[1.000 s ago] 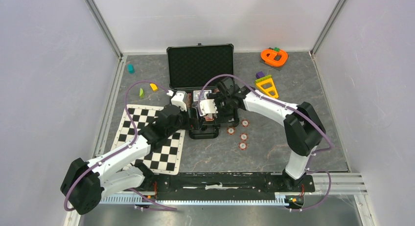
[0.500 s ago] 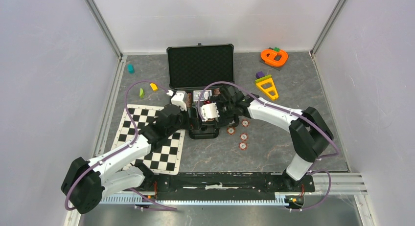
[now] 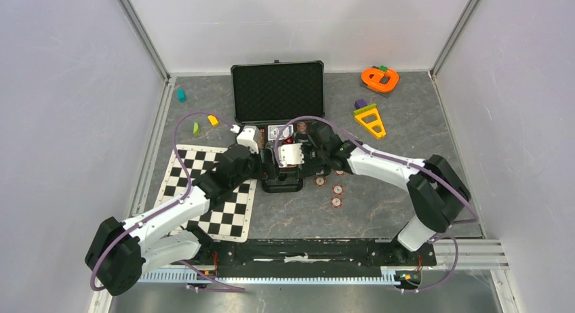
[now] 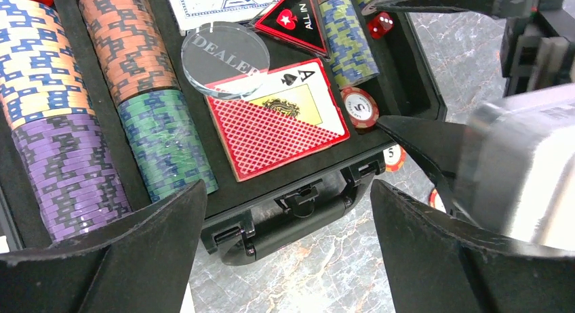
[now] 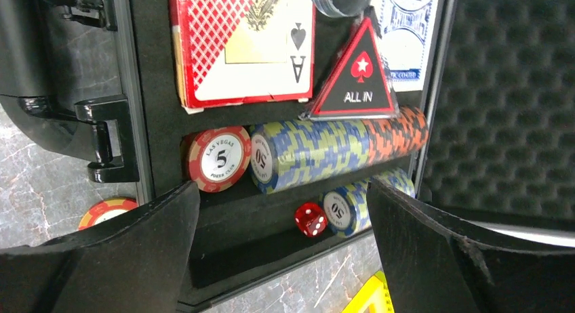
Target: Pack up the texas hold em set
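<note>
Packing looks mostly done, as I judge it. The black briefcase [image 3: 276, 89] lies open with its lid up. Its foam tray holds the coloured chip stacks [image 4: 68, 89], a red card deck [image 4: 274, 123], a blue deck [image 5: 405, 35], the DEALER button [image 4: 225, 54], the ALL IN marker [image 5: 357, 76] and a red die [image 5: 310, 219].

The right gripper [image 5: 281, 188] hangs spread and empty, with a red-white 5 chip [image 5: 218, 158] seated in its slot between the jaws. The left gripper [image 4: 288, 194] is also spread wide and holds nothing, with the case's handle [image 4: 298, 221] between its jaws.

Left to do: at least three loose chips [image 3: 335, 202] on the table, outside both pairs of jaws, then closing the lid.

From above, the arms cover the tray. One table chip [image 5: 102, 213] shows only half, past a right finger. The outermost chip rows are cut off.
</note>
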Controlling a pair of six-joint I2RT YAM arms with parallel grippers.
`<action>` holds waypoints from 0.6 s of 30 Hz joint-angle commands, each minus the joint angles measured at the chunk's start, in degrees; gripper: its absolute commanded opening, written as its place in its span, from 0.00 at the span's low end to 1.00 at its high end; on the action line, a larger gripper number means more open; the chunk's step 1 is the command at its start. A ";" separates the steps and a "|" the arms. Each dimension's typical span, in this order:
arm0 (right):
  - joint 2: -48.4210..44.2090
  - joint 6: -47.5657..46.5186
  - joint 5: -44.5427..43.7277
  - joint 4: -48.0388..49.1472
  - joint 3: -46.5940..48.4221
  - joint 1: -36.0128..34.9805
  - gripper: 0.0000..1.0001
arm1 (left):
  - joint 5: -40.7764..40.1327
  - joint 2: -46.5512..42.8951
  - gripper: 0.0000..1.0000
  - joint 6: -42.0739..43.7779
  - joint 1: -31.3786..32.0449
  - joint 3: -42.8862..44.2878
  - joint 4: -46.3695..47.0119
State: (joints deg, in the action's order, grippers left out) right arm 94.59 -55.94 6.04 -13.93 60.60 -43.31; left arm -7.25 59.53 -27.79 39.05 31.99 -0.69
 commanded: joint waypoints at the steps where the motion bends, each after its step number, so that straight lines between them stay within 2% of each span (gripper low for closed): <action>1: -5.02 5.66 -5.20 27.95 -7.75 -0.15 0.98 | 0.63 -1.34 0.96 0.20 0.24 1.63 2.45; 5: -8.80 8.04 -5.36 33.08 -12.44 0.20 0.98 | 0.77 -1.56 0.96 0.04 0.25 1.38 2.45; 18: -10.11 8.13 -1.76 28.34 -11.91 2.09 0.98 | 2.23 -0.61 0.96 -0.08 0.31 1.48 2.54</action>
State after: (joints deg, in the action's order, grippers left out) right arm 85.10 -47.99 3.38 9.67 47.27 -41.71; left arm -6.44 58.98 -27.79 39.13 31.99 -0.30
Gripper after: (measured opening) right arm 0.982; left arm 0.958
